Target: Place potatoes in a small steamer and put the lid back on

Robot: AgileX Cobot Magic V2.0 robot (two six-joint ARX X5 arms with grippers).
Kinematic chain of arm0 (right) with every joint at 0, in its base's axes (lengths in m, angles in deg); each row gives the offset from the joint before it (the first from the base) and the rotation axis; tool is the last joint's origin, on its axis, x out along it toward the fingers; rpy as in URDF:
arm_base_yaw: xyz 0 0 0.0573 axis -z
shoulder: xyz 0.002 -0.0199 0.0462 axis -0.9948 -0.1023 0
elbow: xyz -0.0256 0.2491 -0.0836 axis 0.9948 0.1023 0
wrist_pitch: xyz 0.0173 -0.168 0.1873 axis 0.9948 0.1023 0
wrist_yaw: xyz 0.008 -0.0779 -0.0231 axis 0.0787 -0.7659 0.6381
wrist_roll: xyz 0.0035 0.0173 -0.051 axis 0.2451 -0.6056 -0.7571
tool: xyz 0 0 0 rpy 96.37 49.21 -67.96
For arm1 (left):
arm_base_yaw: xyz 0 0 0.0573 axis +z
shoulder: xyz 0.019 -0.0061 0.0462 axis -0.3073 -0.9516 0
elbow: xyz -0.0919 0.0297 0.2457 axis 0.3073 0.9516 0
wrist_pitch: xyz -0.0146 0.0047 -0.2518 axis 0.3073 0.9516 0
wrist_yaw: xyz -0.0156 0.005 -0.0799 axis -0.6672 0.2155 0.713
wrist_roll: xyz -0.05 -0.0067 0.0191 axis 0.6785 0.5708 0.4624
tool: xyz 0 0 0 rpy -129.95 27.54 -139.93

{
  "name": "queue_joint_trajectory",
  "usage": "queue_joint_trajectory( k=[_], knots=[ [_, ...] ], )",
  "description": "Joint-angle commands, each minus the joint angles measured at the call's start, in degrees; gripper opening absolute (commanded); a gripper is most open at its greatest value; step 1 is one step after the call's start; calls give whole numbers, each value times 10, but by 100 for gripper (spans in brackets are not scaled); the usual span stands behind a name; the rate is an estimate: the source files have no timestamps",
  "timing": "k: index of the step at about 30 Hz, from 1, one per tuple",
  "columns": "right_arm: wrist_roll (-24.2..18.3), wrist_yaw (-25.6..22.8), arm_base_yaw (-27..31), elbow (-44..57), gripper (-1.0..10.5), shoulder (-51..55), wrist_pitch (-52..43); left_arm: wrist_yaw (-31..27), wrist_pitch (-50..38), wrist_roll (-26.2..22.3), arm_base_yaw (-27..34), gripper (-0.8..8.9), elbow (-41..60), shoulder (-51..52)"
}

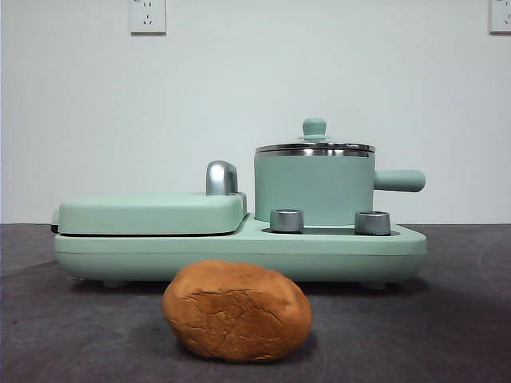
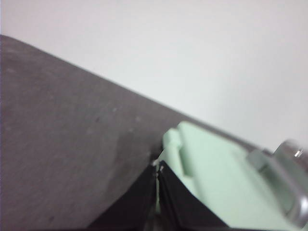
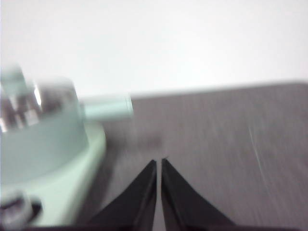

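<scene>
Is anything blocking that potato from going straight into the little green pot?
Yes. The lid sits closed on the small steamer, so it must come off first. The potato lies on the table in front of the appliance; neither gripper holds anything.

No readable text, label, brand, number or sign anywhere: none on the small steamer (image 1: 314, 188), the lid (image 1: 314, 146), the potato (image 1: 237, 309), the knobs (image 1: 287, 220) or the wall sockets (image 1: 148, 16).
</scene>
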Motion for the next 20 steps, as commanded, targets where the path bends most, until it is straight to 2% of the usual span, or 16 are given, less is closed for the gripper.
queue_joint_trajectory(
  k=[1,3,5,10,14,17,20],
  knots=[
    [42,2,0,1,14,1,-71,9,-56,53,0,6,10,0],
    [73,2,0,-5,14,1,-95,10,-99,98,1,6,6,0],
    [88,2,0,-20,14,0,-87,10,-123,121,1,6,-3,0],
    [116,5,0,-99,14,-30,0,13,-73,121,1,6,-71,-5],
    [92,35,0,-181,14,-83,75,39,0,48,1,6,-139,-30],
    [45,82,0,-236,14,-131,105,88,43,-32,1,6,-188,-60],
    [-23,148,0,-291,14,-187,145,125,80,-92,0,6,-232,-99]
  ],
)
